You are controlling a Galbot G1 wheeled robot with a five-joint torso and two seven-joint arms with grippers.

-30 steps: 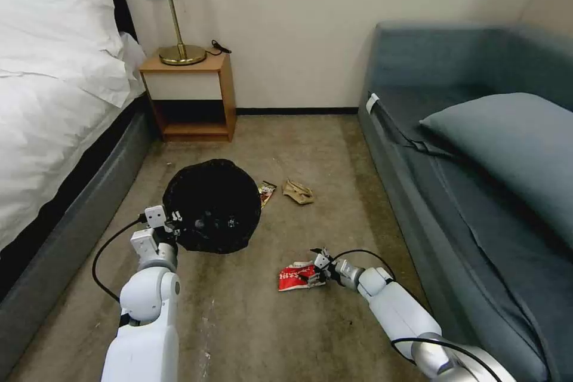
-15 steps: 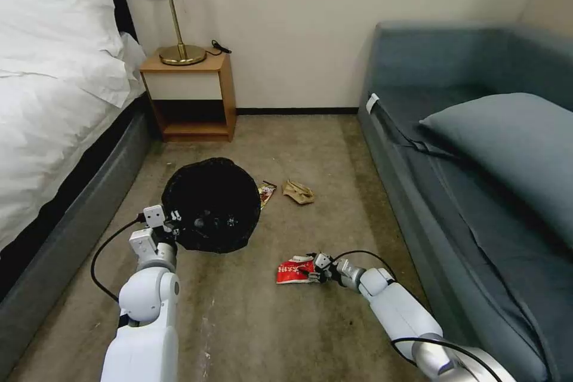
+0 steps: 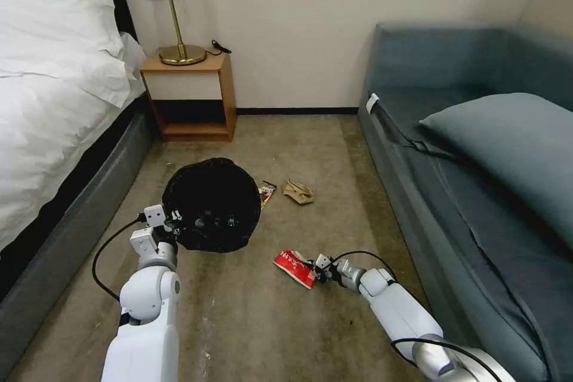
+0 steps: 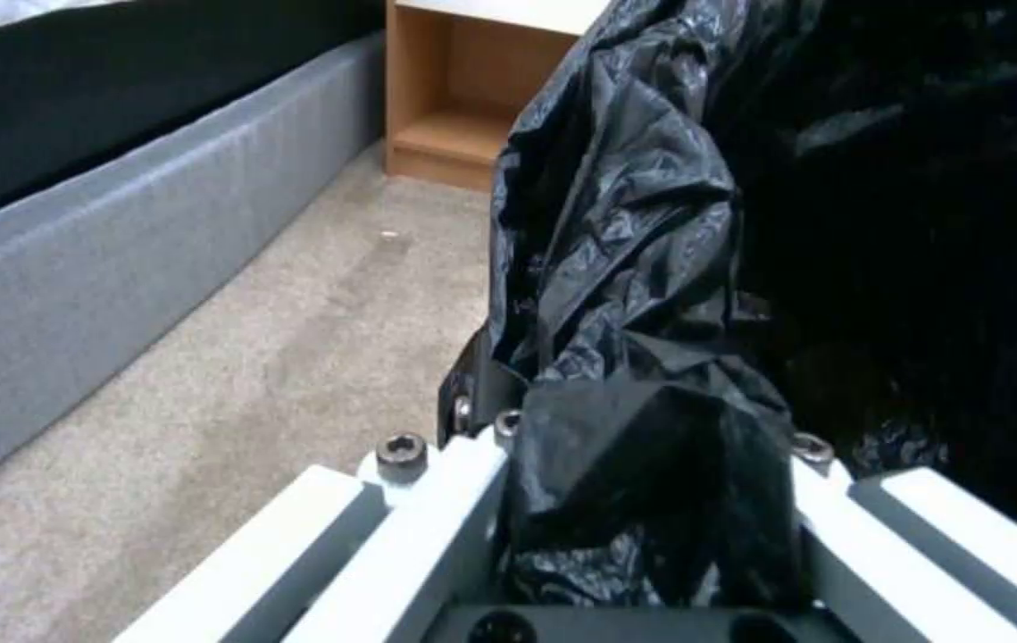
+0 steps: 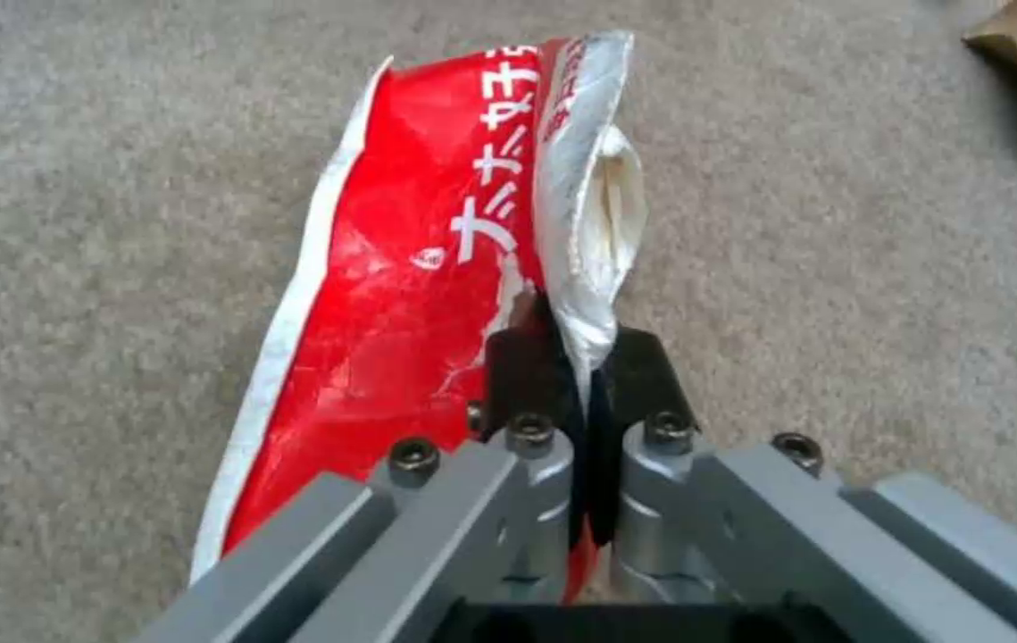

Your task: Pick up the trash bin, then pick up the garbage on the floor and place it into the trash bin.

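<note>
- Right gripper (image 5: 574,375) pinches the red packet (image 5: 413,304) tight, just off the carpet, near the bin (image 3: 212,203).
- Left gripper (image 4: 639,429) clamps the bin's black liner (image 4: 651,223); the head view shows wrapper (image 3: 266,192) and paper wad (image 3: 298,191) beside the bin.

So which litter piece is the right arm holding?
The red-and-white packet, pinched in the right gripper jaws. The gold-brown wrapper and tan paper wad lie loose beside the bin.

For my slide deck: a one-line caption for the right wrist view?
Right hand shut on the edge of the red-and-white packet above beige carpet.
</note>
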